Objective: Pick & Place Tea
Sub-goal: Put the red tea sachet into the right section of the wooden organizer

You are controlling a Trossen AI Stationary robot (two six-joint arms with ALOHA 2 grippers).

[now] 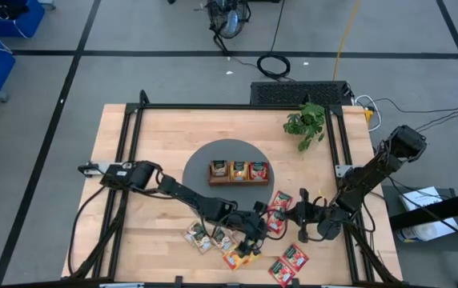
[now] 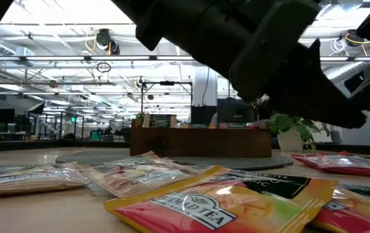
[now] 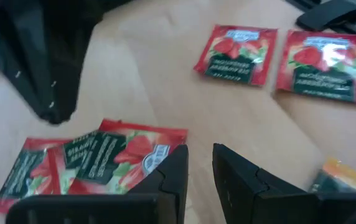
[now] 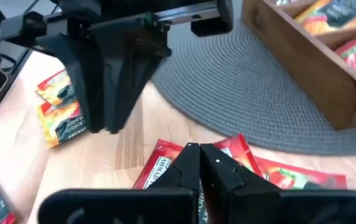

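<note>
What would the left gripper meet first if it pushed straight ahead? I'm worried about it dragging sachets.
Probably the overlapping red strawberry tea sachets on the wooden table, lying right at the left gripper in its wrist view. Depth is unclear, so it could instead touch bare wood just beside them.

My overhead camera looks straight down on the whole table (image 1: 157, 136), while the low one sits at tabletop level, facing across the sachets (image 2: 217, 200) into the room. Both wrist cameras hover close over the same red sachets (image 3: 112, 155) near the grey mat (image 4: 252, 93).
</note>
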